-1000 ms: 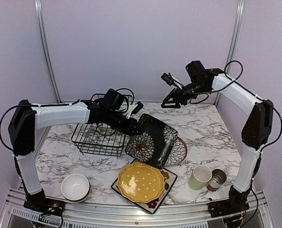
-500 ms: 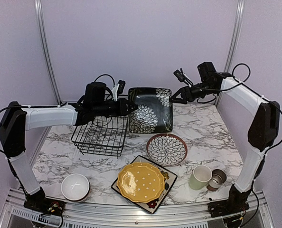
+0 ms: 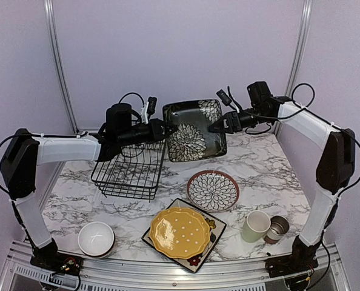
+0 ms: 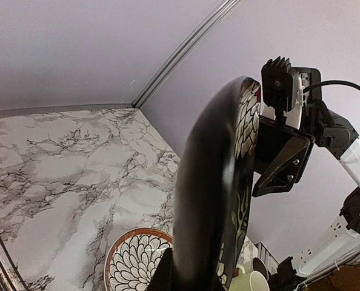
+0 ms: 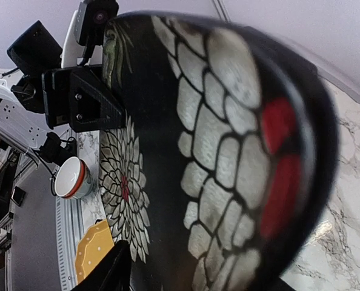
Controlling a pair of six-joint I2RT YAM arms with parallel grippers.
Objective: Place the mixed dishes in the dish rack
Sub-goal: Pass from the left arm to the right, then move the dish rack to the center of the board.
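None of the dishes is in the black wire rectangular dish rack (image 3: 128, 182) yet; its basket shows only bare wires and prongs.

One black square plate with white-and-red flowers (image 3: 195, 130) is on its way. It hangs in the air, tilted up on edge, just right of the rack and above the marble-patterned counter (image 3: 265, 170). The left claw (image 3: 166, 128) is pressed together on the plate's left rim and carries it. The right claw (image 3: 219, 126) sits at the opposite rim, with the edge between its fingers. Whether it is actually pinching the plate or only bracketing it, I cannot tell.

Everything else waits on the counter:
- A round plate with a brown rim and a white petal pattern (image 3: 212, 190) lies flat near the middle.
- A yellow scalloped round plate with white dots (image 3: 180, 231) rests on a cream square flowered plate (image 3: 195, 260) with a dark rim at the near edge.
- A white bowl (image 3: 96, 237) stands in another bowl at the near left.
- A pale green mug (image 3: 255, 226) and a small grey-brown cup (image 3: 279, 228) stand side by side at the near right.

By my judgement the task is barely begun. The first plate has to be slotted between the prongs, and at least seven more pieces remain to load.
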